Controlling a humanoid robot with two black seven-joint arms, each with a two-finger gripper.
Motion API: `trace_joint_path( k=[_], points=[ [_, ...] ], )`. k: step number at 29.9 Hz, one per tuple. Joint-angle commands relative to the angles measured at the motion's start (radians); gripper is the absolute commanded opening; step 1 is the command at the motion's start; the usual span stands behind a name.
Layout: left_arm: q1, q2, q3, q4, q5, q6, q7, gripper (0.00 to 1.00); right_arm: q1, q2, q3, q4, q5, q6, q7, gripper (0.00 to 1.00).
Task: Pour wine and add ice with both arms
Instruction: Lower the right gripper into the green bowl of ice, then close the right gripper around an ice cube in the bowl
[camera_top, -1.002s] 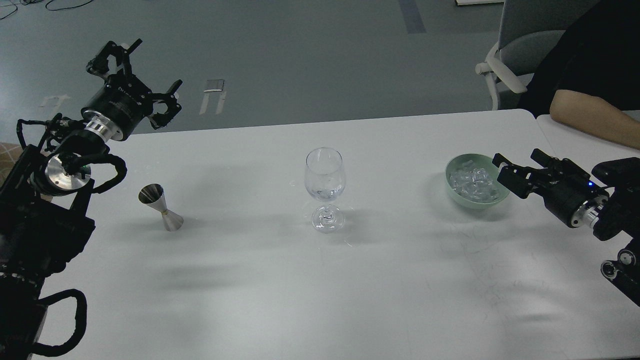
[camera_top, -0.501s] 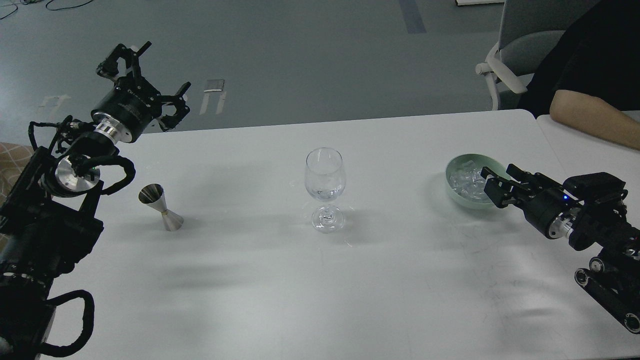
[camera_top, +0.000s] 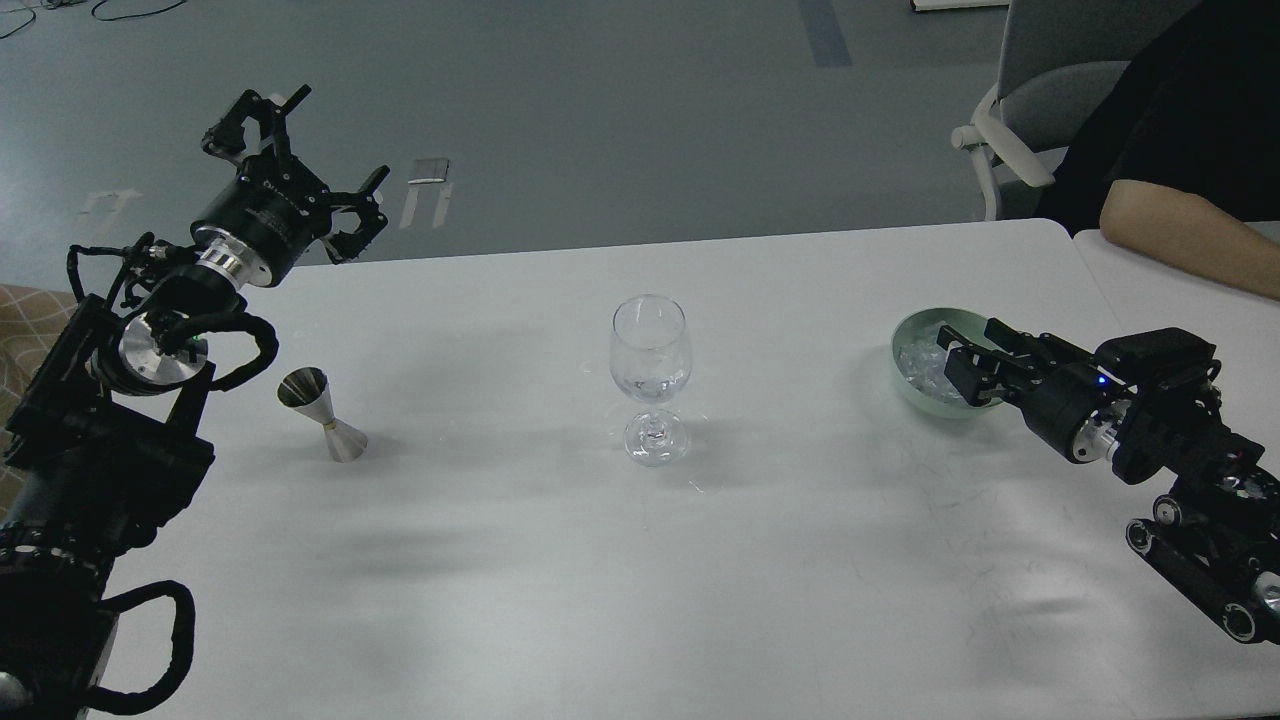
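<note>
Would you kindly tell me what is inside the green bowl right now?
The green bowl holds ice, clear cubes visible in its left part. The right claw reaches over the right part and covers what lies there.

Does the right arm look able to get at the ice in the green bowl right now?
Probably yes. The right gripper is already over the green bowl, jaws apart above the ice, and nothing lies between them.
</note>
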Motion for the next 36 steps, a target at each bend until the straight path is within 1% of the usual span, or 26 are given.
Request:
trace_joint_path(
  k=[1, 2, 4, 11, 16, 36],
  points=[
    [0.0, 0.001, 0.0, 0.0, -0.001, 0.0, 0.0, 0.98, 0.007, 0.007, -0.013, -0.012, 0.0, 0.001, 0.0, 0.59],
    [0.0, 0.001, 0.0, 0.0, -0.001, 0.0, 0.0, 0.98, 0.01, 0.015, -0.016, -0.021, -0.001, 0.001, 0.0, 0.55],
    [0.0, 0.001, 0.0, 0.0, -0.001, 0.0, 0.0, 0.98, 0.021, 0.023, -0.025, -0.036, -0.001, 0.001, 0.0, 0.55],
    [-0.001, 0.003, 0.0, 0.0, -0.001, 0.0, 0.0, 0.98, 0.03, 0.023, -0.045, -0.041, -0.001, 0.002, -0.002, 0.55],
    [-0.001, 0.006, 0.0, 0.0, -0.002, 0.0, 0.0, 0.98, 0.03, 0.021, -0.045, -0.041, -0.001, 0.031, -0.002, 0.55],
    [-0.001, 0.004, 0.0, 0.0, -0.004, 0.0, 0.0, 0.98, 0.038, 0.021, -0.042, -0.037, 0.002, 0.031, -0.003, 0.55]
  ],
)
